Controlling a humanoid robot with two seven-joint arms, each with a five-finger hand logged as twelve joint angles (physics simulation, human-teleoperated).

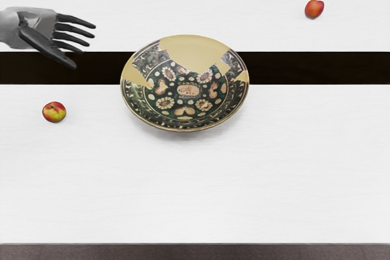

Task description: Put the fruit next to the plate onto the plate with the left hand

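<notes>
overhead, left hand [58,35] open, fruit [54,112] beside plate [137,105]

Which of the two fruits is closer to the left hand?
The fruit left of the plate, below the left hand; the other fruit lies far right, beyond the plate.

A single head camera looks down at a slant across a white table [195,181], from above its near edge toward its far edge, set far enough back to show both, with a patterned plate [183,127] near centre.
</notes>
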